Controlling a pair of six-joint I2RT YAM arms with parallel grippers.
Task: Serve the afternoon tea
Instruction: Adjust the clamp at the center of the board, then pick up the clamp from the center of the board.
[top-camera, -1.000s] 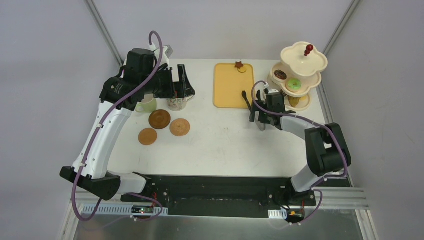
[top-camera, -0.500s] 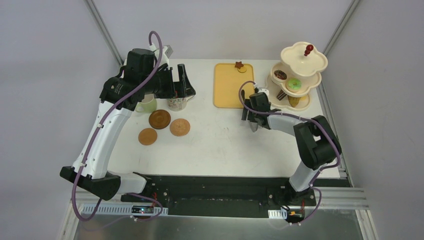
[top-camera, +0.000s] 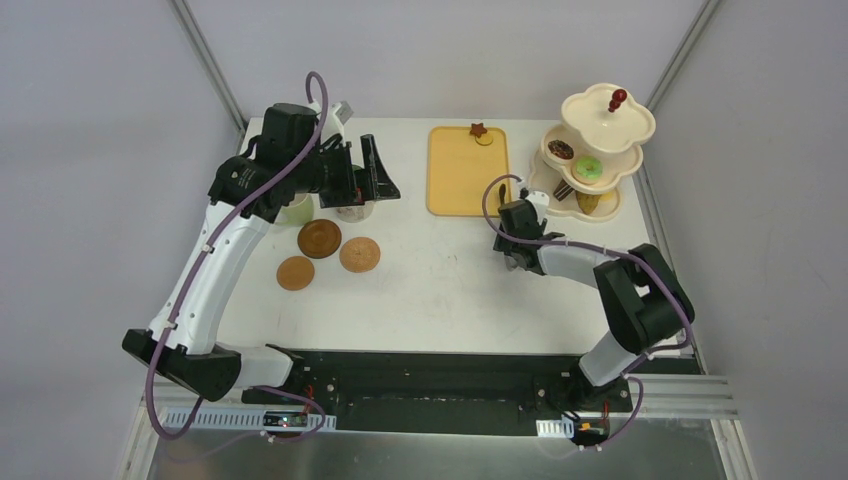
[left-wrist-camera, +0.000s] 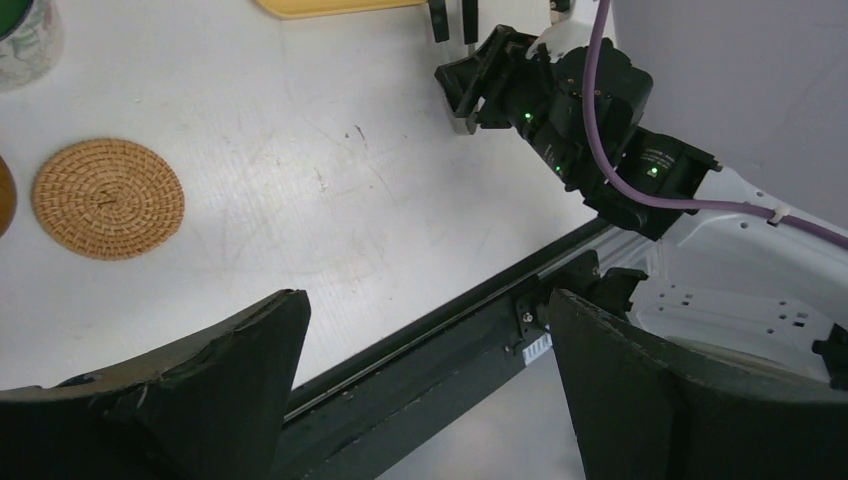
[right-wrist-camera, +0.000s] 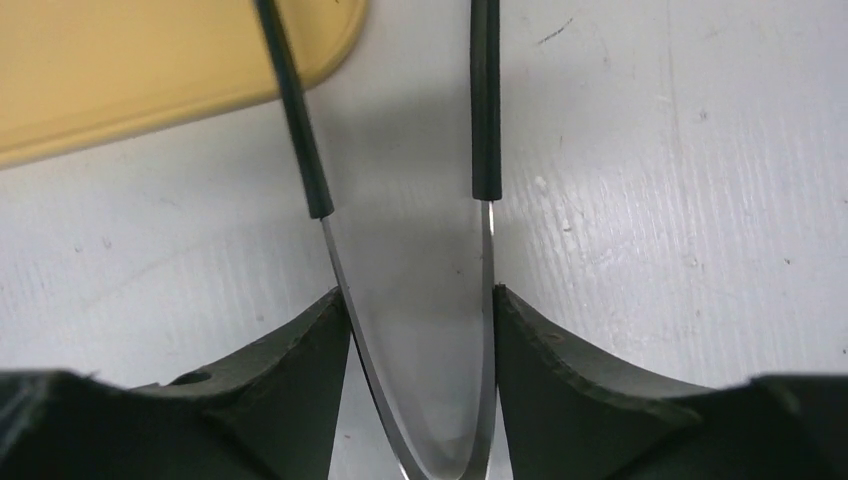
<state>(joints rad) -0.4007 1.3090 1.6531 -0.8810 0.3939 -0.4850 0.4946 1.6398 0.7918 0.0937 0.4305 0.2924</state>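
White table (top-camera: 440, 290): your left gripper (left-wrist-camera: 425, 305) gapes wide near the mugs (top-camera: 293, 211) and coasters (top-camera: 320, 238); your right gripper (right-wrist-camera: 420, 300) pinches the tongs (right-wrist-camera: 484, 100) beside the tray (right-wrist-camera: 150, 70); stand (top-camera: 608, 125) sits far right.

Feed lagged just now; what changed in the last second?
The right gripper turned over the tongs and closed onto their two arms. The left gripper, open, shifted slightly near the mugs. Coasters, tray and stand stayed put.
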